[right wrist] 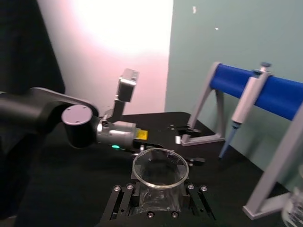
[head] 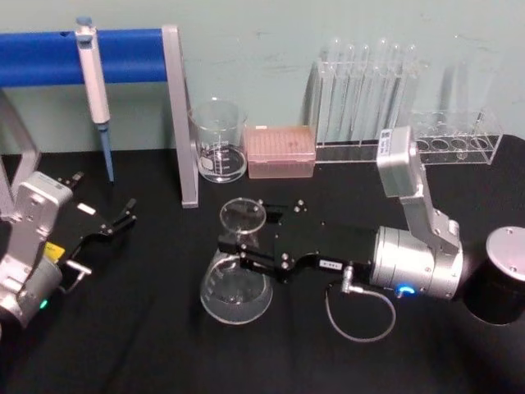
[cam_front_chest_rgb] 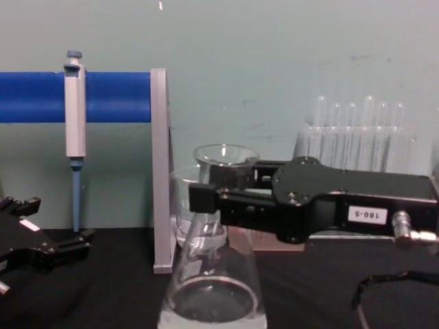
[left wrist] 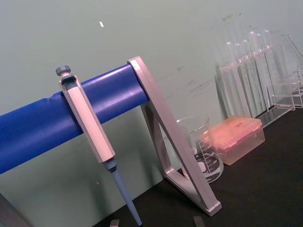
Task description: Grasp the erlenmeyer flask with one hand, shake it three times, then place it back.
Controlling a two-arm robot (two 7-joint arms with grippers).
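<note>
- Clamping the neck of the erlenmeyer flask (head: 236,295) just under its flared rim, the right hand (head: 244,253) reaches in from 3 o'clock, its jaws narrowed onto the glass.
- Upright, the flask is near the middle of the black surface (head: 148,345); I cannot tell if its base touches.
- At 12 o'clock from the flask, well apart, stands a beaker (head: 219,139).
- At 9 o'clock, the left hand (head: 102,201) rests with jaws spread, holding nothing.
</note>
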